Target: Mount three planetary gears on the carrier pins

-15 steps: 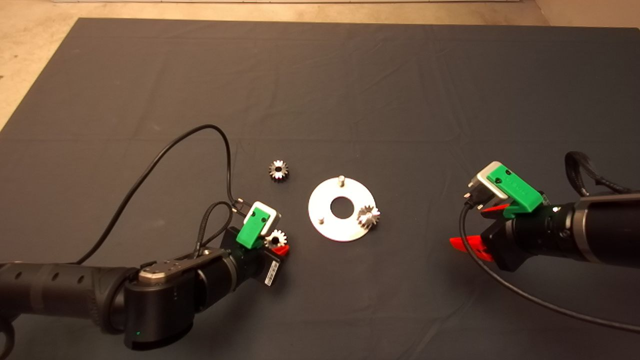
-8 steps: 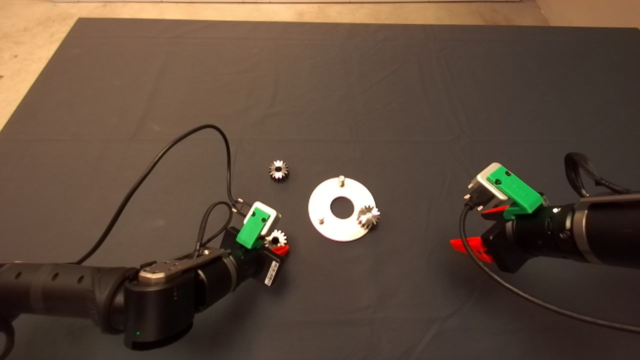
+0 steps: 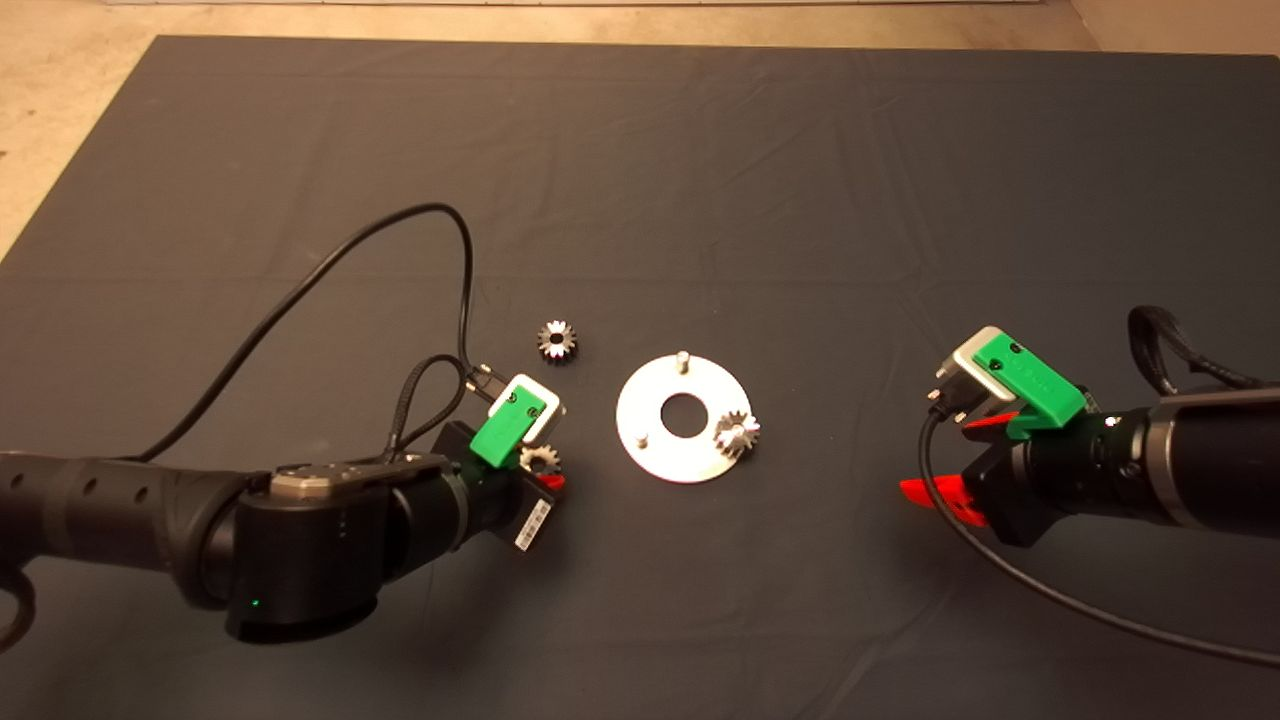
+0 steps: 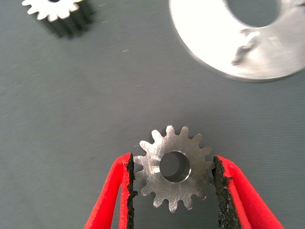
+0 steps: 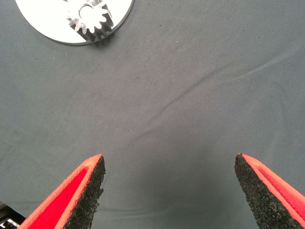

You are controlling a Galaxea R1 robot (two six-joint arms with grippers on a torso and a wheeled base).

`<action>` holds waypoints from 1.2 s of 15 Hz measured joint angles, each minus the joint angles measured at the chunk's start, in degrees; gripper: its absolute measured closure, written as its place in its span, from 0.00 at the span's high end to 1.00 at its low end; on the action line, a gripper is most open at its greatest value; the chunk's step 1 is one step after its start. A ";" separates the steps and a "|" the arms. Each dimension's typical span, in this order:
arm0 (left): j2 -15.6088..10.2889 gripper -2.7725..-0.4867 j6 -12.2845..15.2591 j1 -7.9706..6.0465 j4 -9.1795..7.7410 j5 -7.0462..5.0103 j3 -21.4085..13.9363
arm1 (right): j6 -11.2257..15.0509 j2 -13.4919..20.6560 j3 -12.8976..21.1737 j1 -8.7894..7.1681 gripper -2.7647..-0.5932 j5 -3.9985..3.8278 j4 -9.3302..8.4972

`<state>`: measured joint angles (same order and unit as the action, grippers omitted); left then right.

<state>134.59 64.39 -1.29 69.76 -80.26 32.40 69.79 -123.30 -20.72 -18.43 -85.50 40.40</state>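
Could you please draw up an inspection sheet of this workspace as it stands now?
Surface: dark mat, creased.
Job's things: disc with one gear on a pin; two pins bare. A second gear lies on the mat. A third gear sits between the left claw's pads.
Clutter: nothing seen.
Grippers: left claw shut on the third gear beside the disc; right claw open, over bare mat, right of the disc.
Cables: black cable loops from the left wrist; another trails from the right.
Surroundings: pale floor beyond the mat.
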 joint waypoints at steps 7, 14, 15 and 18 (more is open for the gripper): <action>4.47 0.16 2.43 -2.82 -1.47 -0.59 -0.10 | -0.03 0.12 0.00 -1.09 0.66 0.01 -0.41; 8.75 0.16 2.74 -2.82 -1.48 -0.59 2.66 | -0.06 0.38 0.00 -3.64 0.66 0.03 -4.02; 8.75 0.16 2.74 -2.82 -1.50 -0.61 3.00 | -0.06 0.45 0.01 -3.64 0.66 0.04 -4.11; 8.75 0.16 2.69 -2.86 -1.50 -0.66 3.27 | -0.06 0.45 0.02 -3.64 0.66 0.04 -4.21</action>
<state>143.34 67.08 -4.15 68.27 -80.92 35.67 69.73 -122.84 -20.70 -22.08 -85.47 36.19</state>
